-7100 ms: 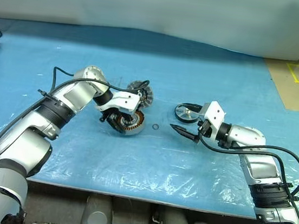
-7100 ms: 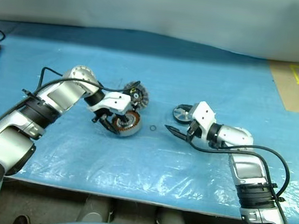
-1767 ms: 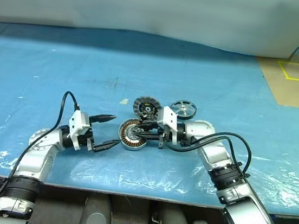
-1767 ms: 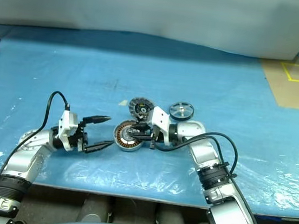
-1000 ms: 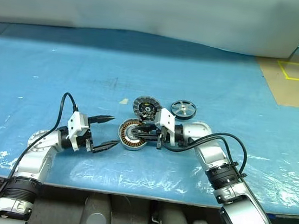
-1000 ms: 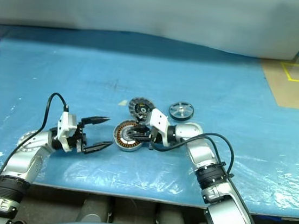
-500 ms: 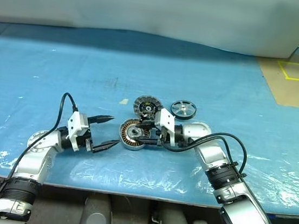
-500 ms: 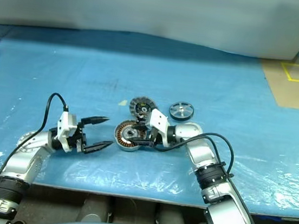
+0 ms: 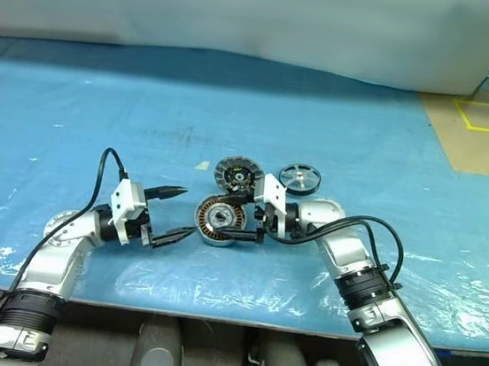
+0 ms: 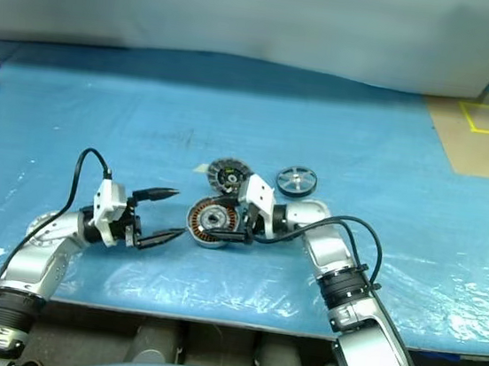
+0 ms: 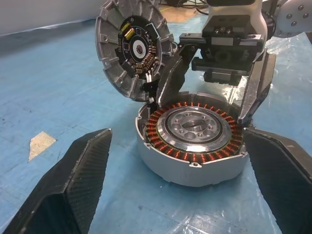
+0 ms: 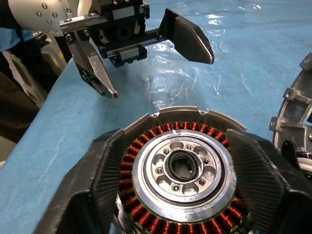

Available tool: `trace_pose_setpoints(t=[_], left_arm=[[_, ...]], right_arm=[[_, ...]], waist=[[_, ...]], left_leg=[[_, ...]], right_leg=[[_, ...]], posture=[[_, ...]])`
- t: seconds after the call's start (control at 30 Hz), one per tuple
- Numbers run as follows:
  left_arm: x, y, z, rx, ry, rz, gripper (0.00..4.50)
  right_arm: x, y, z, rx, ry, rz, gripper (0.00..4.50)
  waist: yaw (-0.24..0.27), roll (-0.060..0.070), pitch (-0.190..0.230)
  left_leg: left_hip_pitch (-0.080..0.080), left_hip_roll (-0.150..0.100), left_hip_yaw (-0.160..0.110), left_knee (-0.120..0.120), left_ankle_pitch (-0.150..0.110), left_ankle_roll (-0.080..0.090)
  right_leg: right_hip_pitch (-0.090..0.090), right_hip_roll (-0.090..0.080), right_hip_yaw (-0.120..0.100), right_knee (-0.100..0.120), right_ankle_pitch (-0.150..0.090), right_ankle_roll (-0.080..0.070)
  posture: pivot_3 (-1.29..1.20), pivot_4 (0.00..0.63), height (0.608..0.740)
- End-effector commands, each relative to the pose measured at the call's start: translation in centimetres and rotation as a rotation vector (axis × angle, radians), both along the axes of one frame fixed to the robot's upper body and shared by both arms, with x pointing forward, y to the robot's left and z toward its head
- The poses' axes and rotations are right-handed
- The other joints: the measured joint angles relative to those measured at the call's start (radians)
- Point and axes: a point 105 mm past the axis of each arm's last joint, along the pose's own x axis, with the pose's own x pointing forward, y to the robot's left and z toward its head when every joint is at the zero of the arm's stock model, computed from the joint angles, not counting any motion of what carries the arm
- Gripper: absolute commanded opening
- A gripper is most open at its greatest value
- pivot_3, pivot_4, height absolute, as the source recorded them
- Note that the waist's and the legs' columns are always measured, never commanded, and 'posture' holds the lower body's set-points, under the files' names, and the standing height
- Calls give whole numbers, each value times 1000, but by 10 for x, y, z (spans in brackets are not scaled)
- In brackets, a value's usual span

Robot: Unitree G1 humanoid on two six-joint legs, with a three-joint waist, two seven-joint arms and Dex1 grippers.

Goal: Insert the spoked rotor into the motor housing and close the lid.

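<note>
**Rotor outside housing, lid tilted open behind it**

The motor housing [image 9: 220, 223] sits on the blue-covered worktop [image 9: 339, 141], its ring of copper-orange windings surrounding a shiny silver hub, which lies inside the cup. The lid [image 11: 132, 46], a grey toothed disc with a black centre, stands tilted up against the housing's far rim, its inner face turned towards the left wrist camera. Beyond the housing and to its right, clear of it, the rotor, a small silver wheel [image 9: 300, 177] with a dark rim, lies flat on the worktop.

The right gripper [image 9: 252, 219] reaches in from the housing's right, its jaws spread with one finger on either side of the cup; the right wrist view shows the ribbed pads [image 12: 108, 168] flanking the windings, very near the wall, though whether they touch it cannot be told. The left gripper [image 9: 172, 216] hovers to the housing's left, pointing at it, jaws spread wide and empty, its black fingertips just short of the cup. A small pale scrap [image 9: 202, 165] lies on the worktop beyond the left gripper, left of the lid.
</note>
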Motion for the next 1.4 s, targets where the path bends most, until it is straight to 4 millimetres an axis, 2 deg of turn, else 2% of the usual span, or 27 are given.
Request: trace_pose_setpoints(t=[0.03,0.23,0.57,1.1,1.4], left_arm=[[0,0,8,-6,-29,-5,4500],[0,0,6,-5,-25,-3,4500],[-1,-1,6,-5,-26,4,4500],[-1,8,-13,1,-9,13,4500],[-2,1,2,-1,-32,5,4500]], right_arm=[[0,4,19,50,-44,18,2168],[2,6,20,42,-58,7,32],[4,9,19,7,-77,23,8],[4,6,5,-133,-108,48,8],[4,-1,-10,-213,-106,49,8]], waist=[[0,0,0],[0,0,0],[0,0,0],[0,0,0],[0,0,0]], left_leg=[[0,0,0,0,0,0],[0,0,0,0,0,0],[0,-1,0,0,0,0],[0,-1,0,0,0,0],[0,0,0,0,0,0]], right_leg=[[0,0,0,0,0,0],[0,0,0,0,0,0],[0,0,0,0,0,0],[0,0,0,0,0,0],[0,0,0,0,0,0]], posture=[[0,150,740],[0,150,740],[0,150,740],[0,150,740],[0,150,740]])
